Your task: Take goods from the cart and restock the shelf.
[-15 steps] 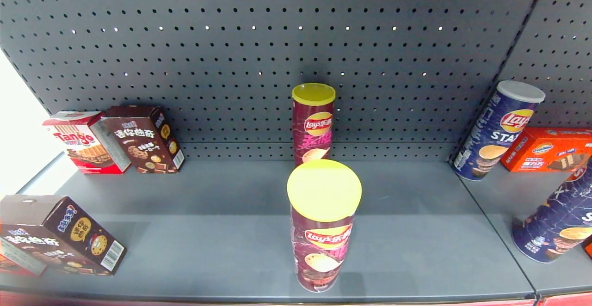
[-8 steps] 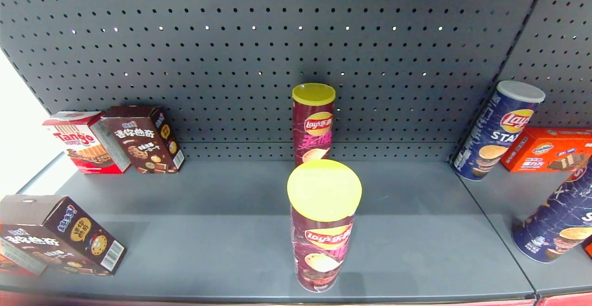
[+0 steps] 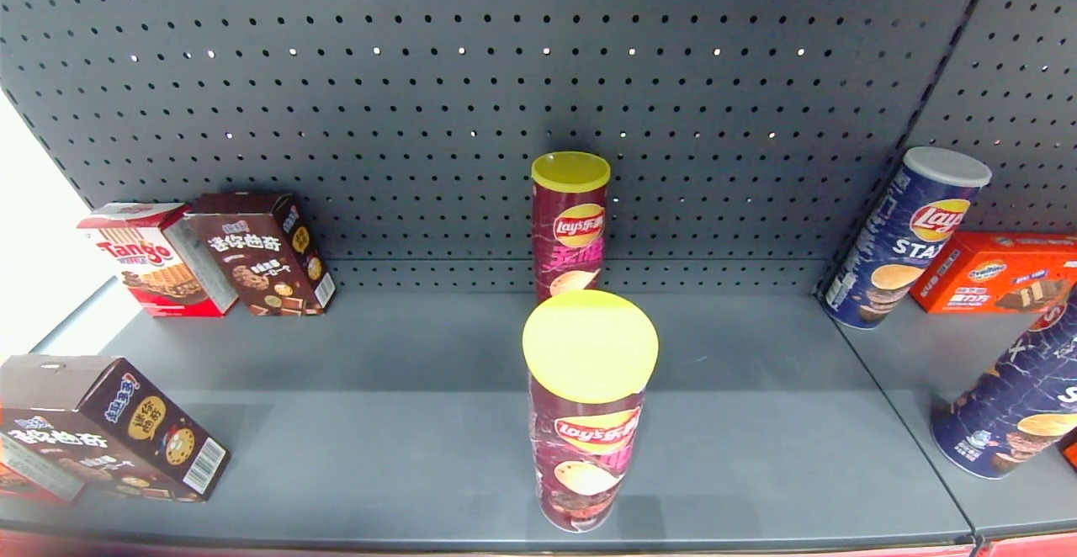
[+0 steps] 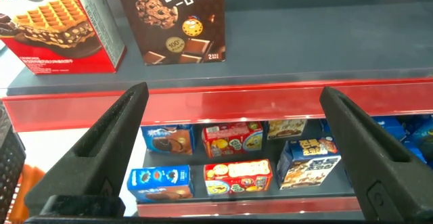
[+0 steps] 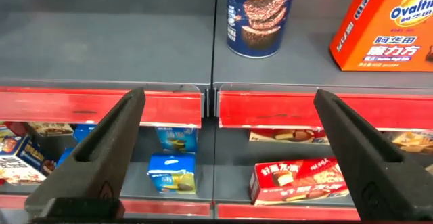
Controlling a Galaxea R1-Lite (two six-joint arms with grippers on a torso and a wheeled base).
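Grey store shelving, evenly lit.
A dark grey perforated back panel [image 3: 421, 77] rises behind the grey shelf [image 3: 404, 422]. A slotted upright [image 3: 943, 61] splits the panel near the shelf's right end. Red edge strips [image 4: 270, 99] run along the shelf's front, and bright white light [image 3: 29, 229] shows past its left end.

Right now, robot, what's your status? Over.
Left gripper open, empty. Right gripper open, empty. Front maroon can and back maroon can upright on shelf. Red shelf rail faces both grippers.
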